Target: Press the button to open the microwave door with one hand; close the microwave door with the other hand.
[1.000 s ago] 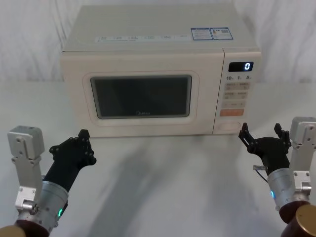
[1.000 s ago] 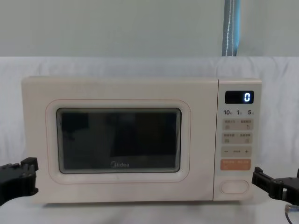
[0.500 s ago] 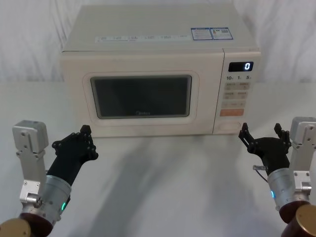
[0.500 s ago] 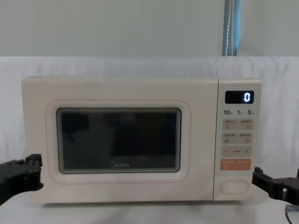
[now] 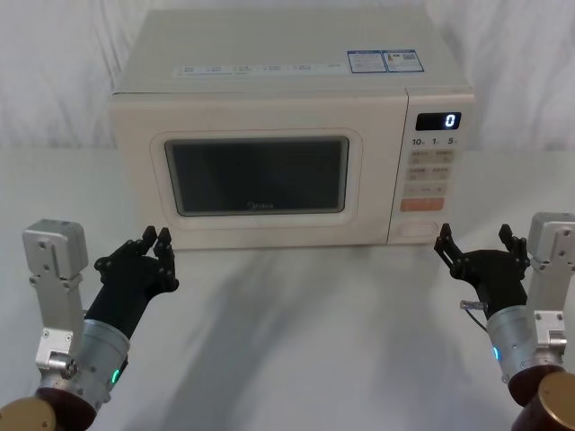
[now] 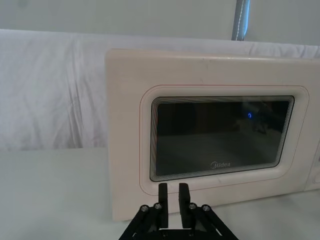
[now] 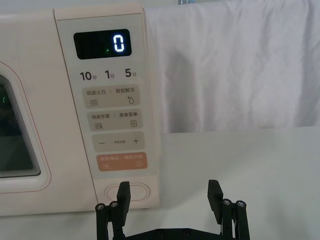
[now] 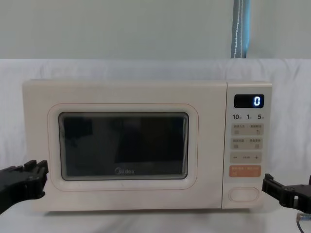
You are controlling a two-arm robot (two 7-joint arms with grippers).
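While the microwave door point(image 5: 260, 175) sits flush and closed on the microwave point(image 5: 287, 99) at the back middle of the surface point(image 5: 305, 341), nothing is pressed yet. The right pincer point(image 5: 482, 242), blue-lit, hovers low near the right edge of the surface with fingers wide apart, near but not touching the wide cream open button point(image 7: 128, 192). The orange key point(image 7: 121, 161) sits right above it. Risk: spread fingers straddle the button or clip the orange key, starting a cook instead of releasing the door; an off-centre push may also shove the oven back. The left pincer point(image 5: 158, 242), green-lit, has fingers nearly together, just in front of the door's lower left corner. Risk: the door swings out into it if it's too close.
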